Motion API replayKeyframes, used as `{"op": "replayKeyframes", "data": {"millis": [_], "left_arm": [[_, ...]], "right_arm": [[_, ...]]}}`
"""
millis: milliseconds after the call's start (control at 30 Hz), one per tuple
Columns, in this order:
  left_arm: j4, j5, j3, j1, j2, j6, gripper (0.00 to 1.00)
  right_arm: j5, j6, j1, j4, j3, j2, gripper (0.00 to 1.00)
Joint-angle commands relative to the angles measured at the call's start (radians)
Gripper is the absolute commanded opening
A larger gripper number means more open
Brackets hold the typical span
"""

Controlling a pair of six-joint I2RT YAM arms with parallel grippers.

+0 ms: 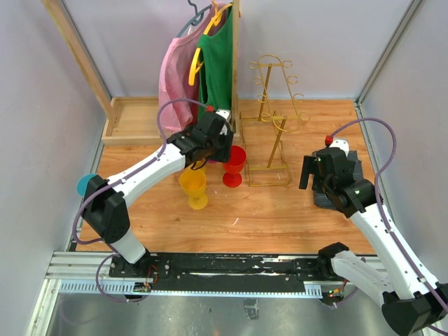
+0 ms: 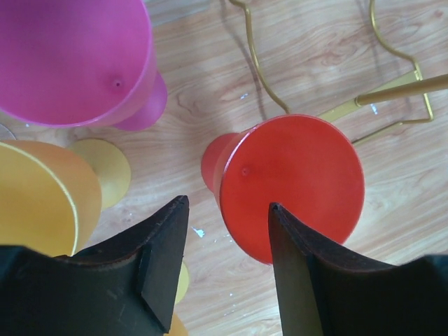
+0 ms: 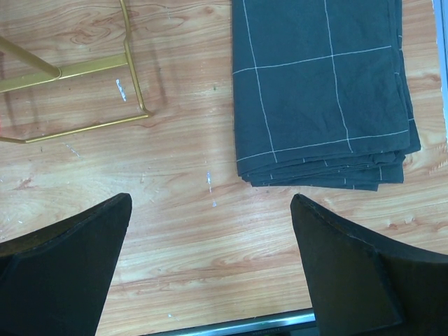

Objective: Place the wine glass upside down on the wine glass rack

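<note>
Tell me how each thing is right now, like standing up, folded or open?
Red glass, upright.
Yellow glass, upright.
Pink glass, upright.
Rack, standing, hooks empty.
Cloth, folded.
Clothes, hanging.
Left fingers, open above red glass.
Right fingers, open, holding nothing.

**A wooden table closed in by pale walls**

Plain pale walls (image 1: 42, 105) stand on the left, far and right sides of a wooden table (image 1: 280, 217). A wooden clothes rack (image 1: 133, 119) stands at the far left corner of the table, and a pink garment (image 1: 175, 70) and a green garment (image 1: 218, 63) hang on it. A metal rail (image 1: 231, 266) runs along the near edge. The light is even and soft.
</note>
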Motion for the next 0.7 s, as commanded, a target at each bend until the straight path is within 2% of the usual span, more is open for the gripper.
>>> {"op": "replayKeyframes", "data": {"millis": [0,100,233,300,367,433,500,567,667], "left_arm": [[-0.043,-0.039,0.058,-0.024,0.036,0.013,0.53],[-0.075,-0.054,0.078,-0.028,0.072,0.013,0.45],[-0.083,-0.055,0.087,-0.03,0.081,0.005,0.4],[-0.082,-0.059,0.089,-0.03,0.078,0.005,0.29],[-0.082,-0.06,0.088,-0.031,0.081,0.008,0.25],[-0.083,-0.058,0.085,-0.031,0.084,0.01,0.15],[-0.082,-0.057,0.082,-0.031,0.085,0.006,0.11],[-0.082,-0.054,0.079,-0.031,0.082,0.001,0.01],[-0.082,-0.055,0.077,-0.033,0.072,-0.001,0.0]], "right_arm": [[0.034,0.016,0.004,0.01,-0.007,-0.018,0.98],[0.035,0.017,0.004,0.009,-0.008,-0.025,0.98],[0.036,0.021,0.004,0.005,-0.012,-0.029,0.98],[0.037,0.024,0.004,0.004,-0.017,-0.032,0.98],[0.034,0.028,0.004,0.004,-0.019,-0.033,0.98],[0.032,0.03,0.004,0.004,-0.021,-0.033,0.98],[0.033,0.029,0.005,0.004,-0.021,-0.034,0.98],[0.031,0.031,0.004,0.004,-0.022,-0.037,0.98],[0.031,0.034,0.004,0.003,-0.022,-0.041,0.98]]}}
